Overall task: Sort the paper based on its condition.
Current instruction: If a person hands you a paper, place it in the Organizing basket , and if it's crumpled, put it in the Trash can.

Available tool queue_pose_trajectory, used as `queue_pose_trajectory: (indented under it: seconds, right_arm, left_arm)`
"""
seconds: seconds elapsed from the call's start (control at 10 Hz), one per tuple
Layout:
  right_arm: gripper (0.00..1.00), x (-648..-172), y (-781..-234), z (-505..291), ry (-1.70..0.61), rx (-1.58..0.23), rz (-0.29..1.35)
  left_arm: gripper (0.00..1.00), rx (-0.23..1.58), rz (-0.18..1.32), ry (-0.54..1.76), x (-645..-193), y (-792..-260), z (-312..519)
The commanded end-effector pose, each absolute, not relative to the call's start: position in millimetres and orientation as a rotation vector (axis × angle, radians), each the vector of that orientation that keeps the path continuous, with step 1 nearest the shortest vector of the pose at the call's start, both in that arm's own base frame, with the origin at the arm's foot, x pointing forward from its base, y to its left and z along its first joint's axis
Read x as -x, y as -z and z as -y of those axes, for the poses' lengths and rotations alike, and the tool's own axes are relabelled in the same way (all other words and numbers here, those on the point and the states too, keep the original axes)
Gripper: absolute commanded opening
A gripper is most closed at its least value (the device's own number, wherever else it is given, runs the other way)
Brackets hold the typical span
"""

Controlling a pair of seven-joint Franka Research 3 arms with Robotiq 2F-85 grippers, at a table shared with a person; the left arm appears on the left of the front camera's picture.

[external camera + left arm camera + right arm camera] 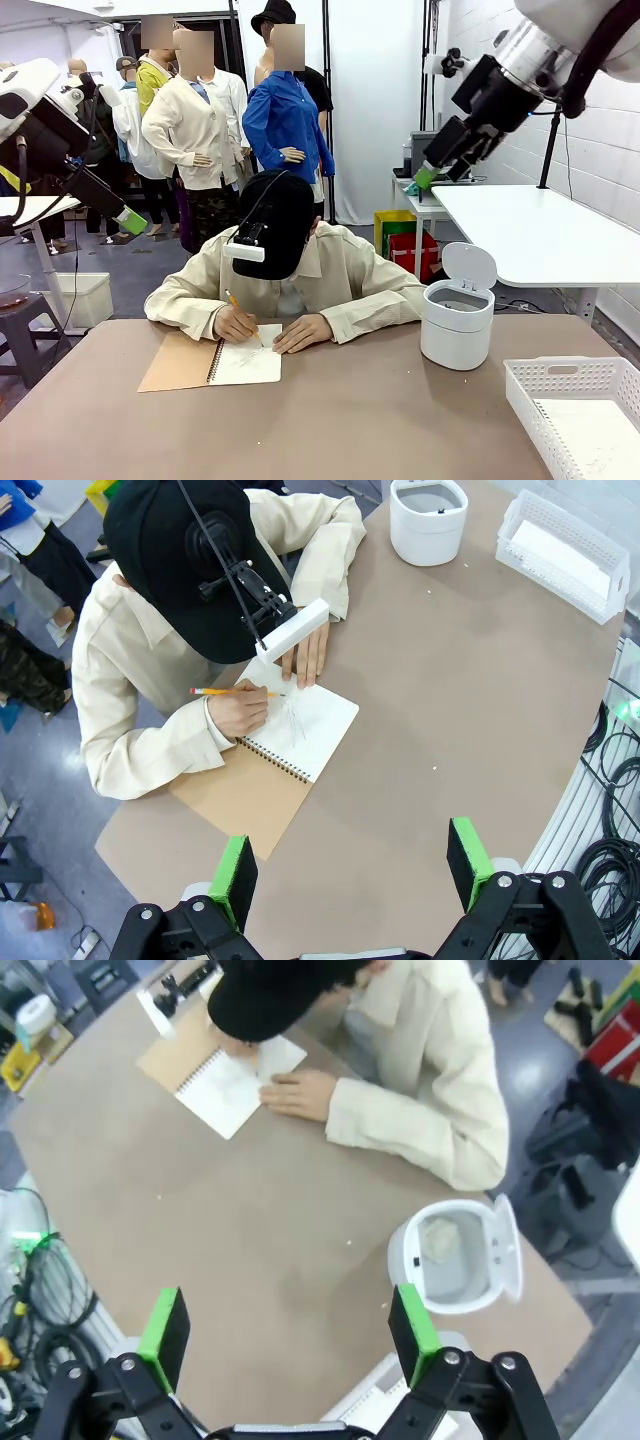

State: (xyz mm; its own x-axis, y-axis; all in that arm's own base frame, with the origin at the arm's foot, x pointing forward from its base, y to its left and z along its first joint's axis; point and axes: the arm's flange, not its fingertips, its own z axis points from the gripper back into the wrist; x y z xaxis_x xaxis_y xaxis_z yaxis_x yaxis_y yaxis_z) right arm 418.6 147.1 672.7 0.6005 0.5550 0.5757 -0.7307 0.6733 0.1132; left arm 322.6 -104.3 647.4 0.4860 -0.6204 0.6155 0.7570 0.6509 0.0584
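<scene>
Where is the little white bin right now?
In the front view, the bin stands on the table, lid open, between the person and the basket at right.

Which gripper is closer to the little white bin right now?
The right gripper, raised nearly over the bin. The left gripper hangs at the table's opposite side, beyond the notebook.
</scene>
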Motion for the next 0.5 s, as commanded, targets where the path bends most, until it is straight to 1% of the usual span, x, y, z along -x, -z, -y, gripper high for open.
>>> queue_pose_trajectory:
  seconds: [0.0, 0.2, 0.4]
  right_arm:
    - [1.0, -425, -679, -161, -0.778, -0.322, 0.57]
    - [1.0, -421, -687, -180, -0.786, -0.265, 0.575]
    - [1.0, -411, -695, -194, -0.815, -0.252, 0.57]
  left_arm:
    - [1.0, 0.236, 0.648, 0.847, -323, -648, 103]
    - [1.0, 0.236, 0.648, 0.847, -323, -648, 103]
    - [1.0, 0.236, 0.648, 0.847, -323, -648, 103]
